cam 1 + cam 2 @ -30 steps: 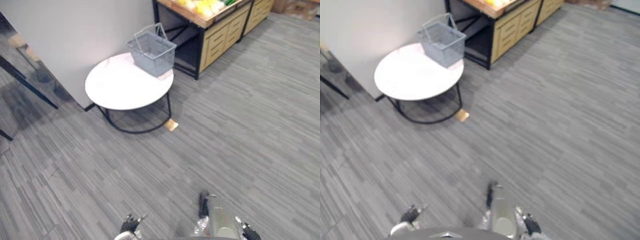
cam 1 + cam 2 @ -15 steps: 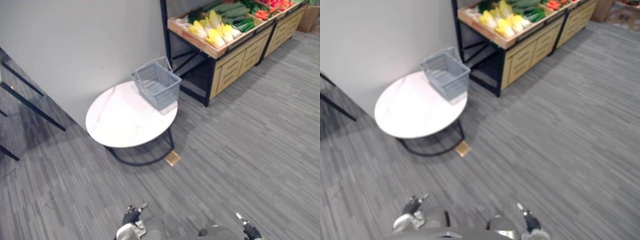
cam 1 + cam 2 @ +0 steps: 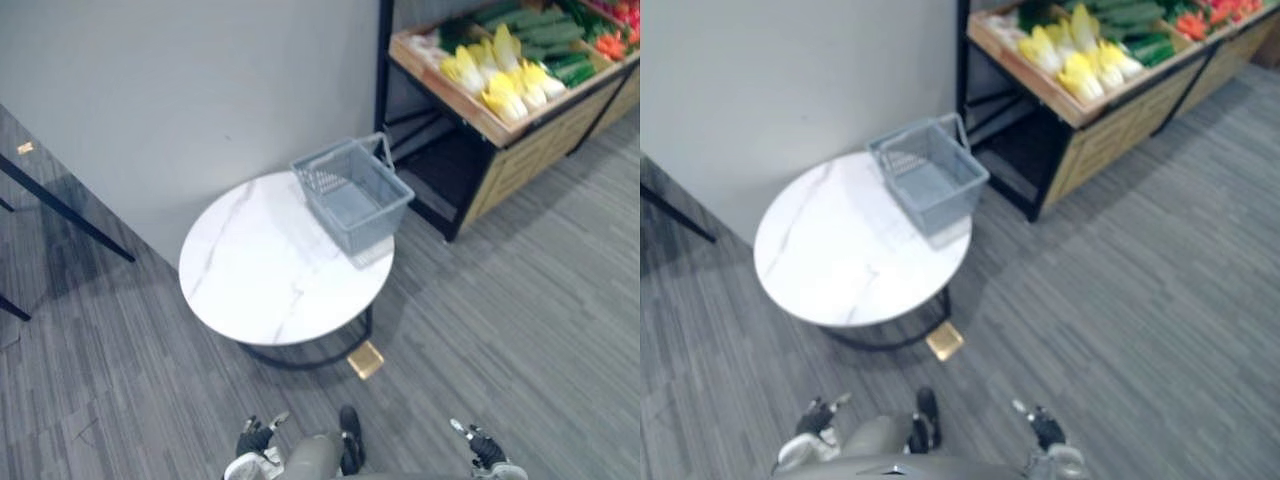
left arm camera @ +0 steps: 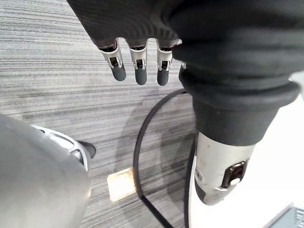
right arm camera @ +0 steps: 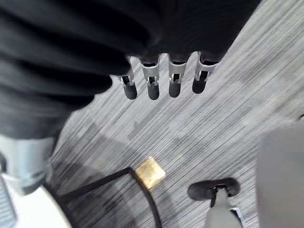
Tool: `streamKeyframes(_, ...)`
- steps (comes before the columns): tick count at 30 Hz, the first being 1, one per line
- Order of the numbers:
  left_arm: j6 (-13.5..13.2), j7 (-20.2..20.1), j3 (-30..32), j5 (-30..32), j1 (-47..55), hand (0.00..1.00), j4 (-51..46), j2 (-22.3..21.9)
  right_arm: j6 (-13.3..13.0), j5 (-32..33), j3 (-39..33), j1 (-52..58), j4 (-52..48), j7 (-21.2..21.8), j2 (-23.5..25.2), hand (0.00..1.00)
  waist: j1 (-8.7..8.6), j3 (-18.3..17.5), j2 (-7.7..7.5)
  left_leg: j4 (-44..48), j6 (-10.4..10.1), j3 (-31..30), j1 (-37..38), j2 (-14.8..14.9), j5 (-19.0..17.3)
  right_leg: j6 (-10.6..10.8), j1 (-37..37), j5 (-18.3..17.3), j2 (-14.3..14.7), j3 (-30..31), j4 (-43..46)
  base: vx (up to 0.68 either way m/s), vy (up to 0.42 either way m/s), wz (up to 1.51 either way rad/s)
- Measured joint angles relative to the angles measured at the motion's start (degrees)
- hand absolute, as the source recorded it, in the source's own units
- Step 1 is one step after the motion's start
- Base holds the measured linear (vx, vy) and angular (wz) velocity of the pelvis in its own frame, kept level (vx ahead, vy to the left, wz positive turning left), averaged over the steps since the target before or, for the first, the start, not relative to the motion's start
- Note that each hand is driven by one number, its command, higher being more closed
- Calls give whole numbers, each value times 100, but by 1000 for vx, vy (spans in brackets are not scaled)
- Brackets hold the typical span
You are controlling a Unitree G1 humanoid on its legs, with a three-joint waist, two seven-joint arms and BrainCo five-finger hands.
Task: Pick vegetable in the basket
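In the left end of the wooden display stand point(image 3: 540, 150), yellow-white leafy vegetables point(image 3: 500, 82) lie beside green ones point(image 3: 540, 20). The grey basket point(image 3: 352, 195) stands at the far right edge of the round white table point(image 3: 265, 275), near the stand. The head views place the left hand point(image 3: 252, 440) and right hand point(image 3: 485, 450) low over the carpet point(image 3: 520, 320). The wrist views add their fingers point(image 4: 140, 73), straight and holding nothing, and a brass floor plate point(image 5: 149, 173).
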Motion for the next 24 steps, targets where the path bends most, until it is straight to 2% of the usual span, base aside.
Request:
streamKeyframes(1,55,-7,-189,1,7,0,91,119,-54,-5,20,-13,-20,20,-16,0,-44,11,12,-69,-80,-118,360,-17,-169,108,-518,64,-36,-2,1240,390,133,23)
streamKeyframes(2,108,-10,-388,0,13,0,195,231,-82,7,22,-9,-58,13,-28,0,-76,48,43,-160,-127,-186,752,-27,-237,-51,-945,-63,-134,-193,2090,384,111,24)
streamKeyframes(3,114,-10,-481,1,18,0,219,281,-97,34,20,-10,-71,-3,-29,0,-110,61,26,-225,-150,-245,961,-34,-268,-172,-1096,-176,-186,-323,2315,356,60,40)
streamKeyframes(4,111,-14,-577,0,38,0,263,328,-126,48,24,-10,-73,-42,-28,0,-196,63,-9,-358,-200,-375,1286,-39,-306,-364,-1354,-513,-276,-600,2404,336,4,58)
streamKeyframes(5,108,-9,-575,-7,27,0,298,311,-131,57,20,-18,-121,-50,-40,0,-243,67,-13,-487,-210,-541,1519,-36,-312,-538,-1604,-845,-351,-837,2093,319,-21,69)
streamKeyframes(6,109,-9,-573,-9,20,0,316,300,-132,58,20,-25,-127,-52,-48,0,-271,67,-13,-526,-219,-641,1583,-34,-317,-579,-1690,-962,-396,-952,1808,307,-68,82)
streamKeyframes(7,105,-5,-570,-19,17,0,317,281,-134,61,33,-111,-121,-47,-71,0,-304,70,-9,-575,-275,-876,1683,-23,-351,-657,-1780,-1092,-451,-1065,1042,291,-115,93)
streamKeyframes(8,104,7,-567,-42,13,0,312,271,-124,62,125,-136,-108,-45,-101,0,-309,73,-4,-568,-396,-1092,1732,19,-428,-667,-1726,-1097,-453,-1052,1,288,-142,92)
streamKeyframes(9,101,7,-566,-58,14,0,305,268,-122,62,195,-143,-106,-45,-109,0,-302,72,-3,-565,-486,-1198,1730,37,-490,-645,-1686,-1081,-448,-1015,-597,275,-189,85)
streamKeyframes(10,96,6,-548,-61,1,0,292,256,-80,26,255,-200,-103,-48,-108,0,-262,82,-5,-532,-566,-1356,1730,86,-598,-610,-1597,-1020,-443,-877,-1668,276,-258,57)
streamKeyframes(12,85,39,-434,-63,-42,0,222,184,-80,26,377,-224,-164,-55,-37,0,-173,130,68,-340,-665,-1490,1728,297,-821,-513,-1635,-943,-410,-708,-2683,343,-369,35)
streamKeyframes(13,48,60,-323,-69,-12,0,200,121,-104,8,495,-185,-309,-44,16,0,-168,187,153,-172,-762,-1580,1739,502,-1026,-374,-1658,-858,-355,-551,-3119,332,-416,20)
streamKeyframes(15,42,65,-218,-70,46,0,202,106,-210,-16,585,-89,-504,-15,56,0,-186,216,140,-8,-1012,-1767,1771,740,-1301,-211,-1675,-762,-325,-241,-3469,365,-531,38)
streamKeyframes(16,40,93,-203,-70,60,0,206,88,-213,-3,644,-142,-504,17,28,0,-177,225,165,50,-1202,-1928,1820,940,-1459,-118,-1707,-248,-263,-301,-3281,373,-529,57)
streamKeyframes(17,42,99,-187,-68,54,0,226,96,-207,101,673,-205,-490,58,-24,0,-217,208,146,17,-1249,-2028,1846,1089,-1485,-142,-1710,-112,-158,-377,-3122,414,-516,80)
streamKeyframes(18,32,95,-124,-70,51,0,264,-51,-192,238,698,-320,-372,77,-111,0,-225,184,362,47,-1357,-2168,1853,1296,-1351,-196,-1739,-125,-21,-619,-2786,409,-479,82)
streamKeyframes(19,-6,102,-27,-138,53,0,259,-175,-184,254,718,-444,-156,49,-210,0,-190,198,447,74,-1406,-2204,1818,1443,-1166,-471,-1738,-305,74,-769,-2604,475,-536,83)
streamKeyframes(20,-14,116,7,-253,57,0,260,-278,-158,271,884,-573,36,44,-319,0,-120,159,513,189,-1407,-2260,1676,1545,-907,-616,-1714,-402,143,-947,-2532,381,-430,57)
streamKeyframes(21,-13,122,5,-259,54,0,254,-296,-151,270,986,-605,51,55,-363,0,-104,131,568,321,-1402,-2358,1533,1582,-773,-674,-1681,-441,156,-1071,-2522,380,-403,75)
streamKeyframes(23,-14,175,0,-308,26,0,241,-308,-144,226,1128,-588,57,53,-369,0,-127,180,565,948,-1403,-2472,1122,1620,-182,-886,-1306,-570,123,-1484,-2643,309,-334,103)
streamKeyframes(24,-18,202,-18,-311,11,0,210,-289,-148,223,1143,-494,56,55,-356,0,-139,220,506,1270,-1419,-2264,1002,1661,216,-922,-947,-592,78,-1669,-2821,319,-356,104)
